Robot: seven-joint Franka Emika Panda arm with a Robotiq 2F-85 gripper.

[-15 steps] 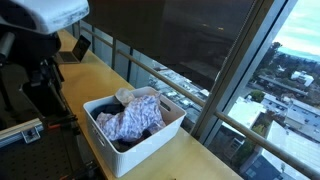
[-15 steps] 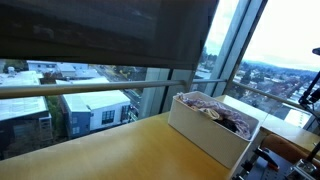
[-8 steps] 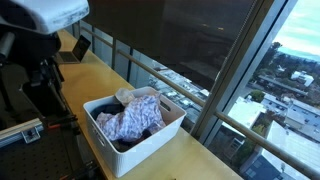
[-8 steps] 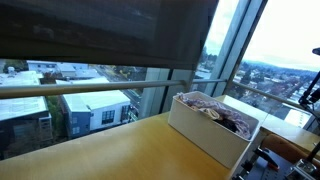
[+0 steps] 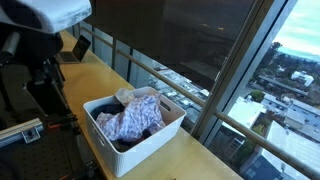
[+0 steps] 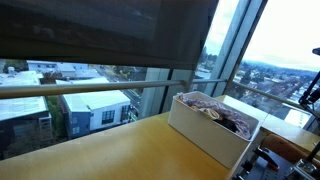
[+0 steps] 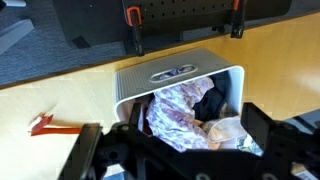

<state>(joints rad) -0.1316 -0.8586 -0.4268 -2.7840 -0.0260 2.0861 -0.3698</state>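
Observation:
A white plastic basket (image 5: 150, 140) stands on the wooden table by the window, also seen in an exterior view (image 6: 205, 138). It holds a heap of clothes: a purple-patterned cloth (image 7: 178, 108), a dark garment (image 7: 210, 103) and a beige piece (image 7: 225, 130). In the wrist view my gripper (image 7: 175, 148) hangs off to the side of the basket, open, with its dark fingers (image 7: 262, 135) spread and nothing between them. A white part of the arm (image 5: 45, 12) shows at the top left of an exterior view.
A small red object (image 7: 48, 126) lies on the table beside the basket. Tall window glass with a railing (image 5: 190, 85) runs along the table's far edge. A black stand (image 5: 40, 85) and a pegboard with clamps (image 7: 180, 15) lie off the table's other side.

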